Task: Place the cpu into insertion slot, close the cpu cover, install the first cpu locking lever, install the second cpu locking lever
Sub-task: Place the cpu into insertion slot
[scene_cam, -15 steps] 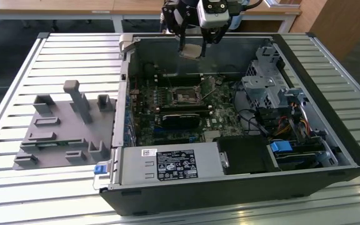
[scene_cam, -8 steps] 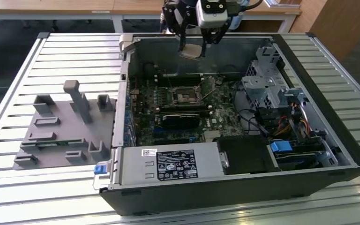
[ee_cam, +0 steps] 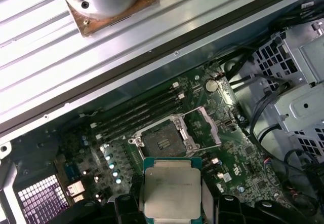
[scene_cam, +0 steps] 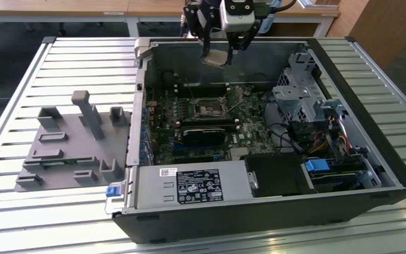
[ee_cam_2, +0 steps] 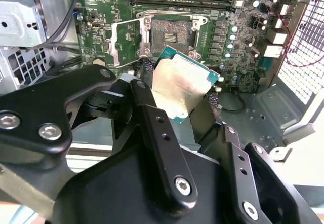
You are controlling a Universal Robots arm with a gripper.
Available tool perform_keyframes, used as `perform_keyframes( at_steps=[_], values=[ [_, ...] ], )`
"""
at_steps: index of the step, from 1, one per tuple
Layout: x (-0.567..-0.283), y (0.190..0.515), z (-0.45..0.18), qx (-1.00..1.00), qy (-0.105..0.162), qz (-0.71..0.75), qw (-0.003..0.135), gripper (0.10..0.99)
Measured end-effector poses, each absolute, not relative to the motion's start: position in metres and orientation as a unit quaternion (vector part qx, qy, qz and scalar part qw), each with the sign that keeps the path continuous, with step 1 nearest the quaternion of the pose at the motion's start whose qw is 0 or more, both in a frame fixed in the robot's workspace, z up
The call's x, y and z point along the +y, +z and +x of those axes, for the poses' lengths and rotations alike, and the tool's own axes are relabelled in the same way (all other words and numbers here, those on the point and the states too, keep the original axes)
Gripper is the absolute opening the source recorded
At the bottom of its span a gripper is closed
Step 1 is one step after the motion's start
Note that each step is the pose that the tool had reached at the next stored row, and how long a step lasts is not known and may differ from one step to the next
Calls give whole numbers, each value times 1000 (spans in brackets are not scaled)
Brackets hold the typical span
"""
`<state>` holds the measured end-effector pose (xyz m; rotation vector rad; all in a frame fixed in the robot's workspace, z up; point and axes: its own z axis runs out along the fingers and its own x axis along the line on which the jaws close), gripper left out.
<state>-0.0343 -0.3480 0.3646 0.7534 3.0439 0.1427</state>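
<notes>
A robot arm's hand (scene_cam: 221,52) hangs over the far wall of an open computer case (scene_cam: 393,177), its two fingers (ee_cam_2: 152,112) clamped on opposite edges of the cpu (scene_cam: 215,57). The case lies on its side on a slatted metal surface (scene_cam: 19,79).

The chip's pale metal face is turned towards both wrist views, tilted in the grip and clear of the board. The slot (scene_cam: 209,107) lies well below the hand on the green board at the bottom of the case. In the exterior view it falls nearly straight under the chip and a little nearer the camera. The slot is bare, its dark centre showing, and its cover (ee_cam_2: 125,41) is swung open to one side.

In the first wrist view the cpu (ee_cam: 172,191) hangs short of the slot (ee_cam: 162,142), its edges skewed against the slot's edges rather than square with them. The chip looks nearly square, so no long axis tells.

A black-and-white label (scene_cam: 197,186) sits on the power supply at the case's near side, but its print cannot be made out. Faint writing shows on the chip's face. A grey parts fixture (scene_cam: 69,148) stands on the surface, on the exterior view's left.
</notes>
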Motion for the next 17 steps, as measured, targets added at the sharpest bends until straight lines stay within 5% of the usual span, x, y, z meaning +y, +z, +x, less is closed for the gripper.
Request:
perform_keyframes(
  at_steps=[17],
  values=[
    [-348,364,-34,961,45,273,3,537]
  ],
)
